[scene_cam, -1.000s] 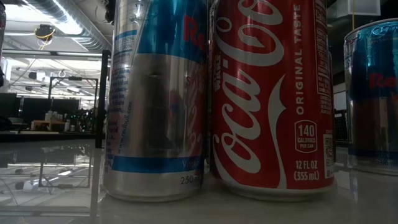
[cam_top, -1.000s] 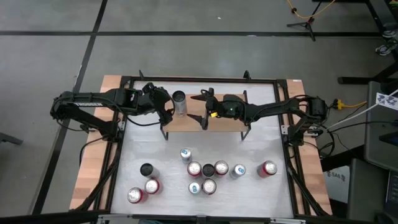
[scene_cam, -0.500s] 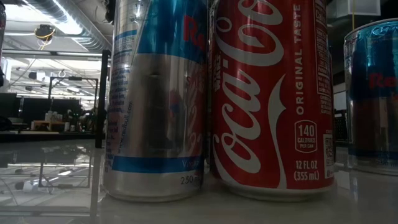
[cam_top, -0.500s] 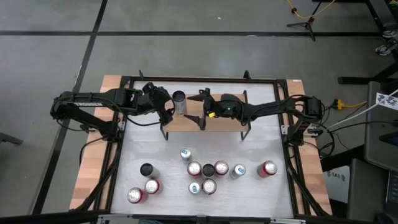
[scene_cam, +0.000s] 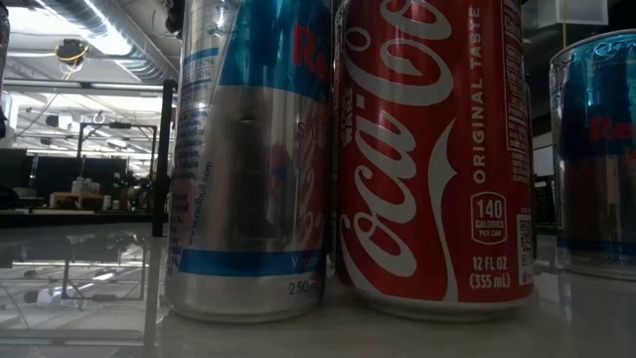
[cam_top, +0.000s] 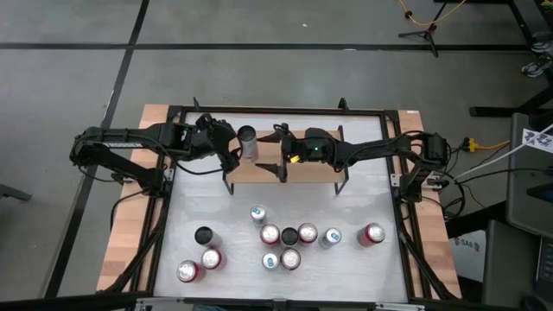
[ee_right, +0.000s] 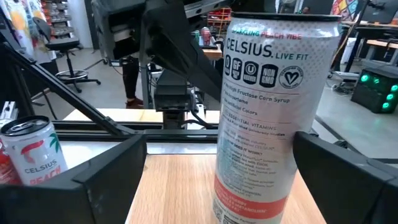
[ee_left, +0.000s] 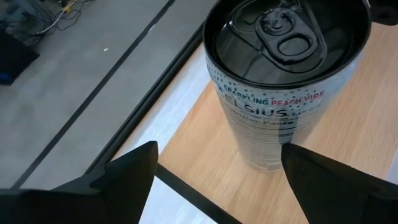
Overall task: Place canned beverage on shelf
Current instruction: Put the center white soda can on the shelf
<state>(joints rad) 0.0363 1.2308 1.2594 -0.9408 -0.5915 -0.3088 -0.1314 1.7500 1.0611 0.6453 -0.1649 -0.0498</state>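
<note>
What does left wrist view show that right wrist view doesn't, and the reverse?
Left wrist only: the Celsius can from above, its dark lid and pull tab, plus grey floor beyond the shelf edge. Right wrist only: the can's side label, a second Celsius can off to one side, the left arm behind, and the room. Both: the same upright can on the wood shelf top, framed between open gripper fingers, left gripper and right gripper, the right one touching it.

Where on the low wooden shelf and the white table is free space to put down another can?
The light wood shelf is bare right of the tall silver Celsius can, though the open right gripper hangs there. The white table is free between shelf and cans. The cluster of cans near the front is crowded.
</note>
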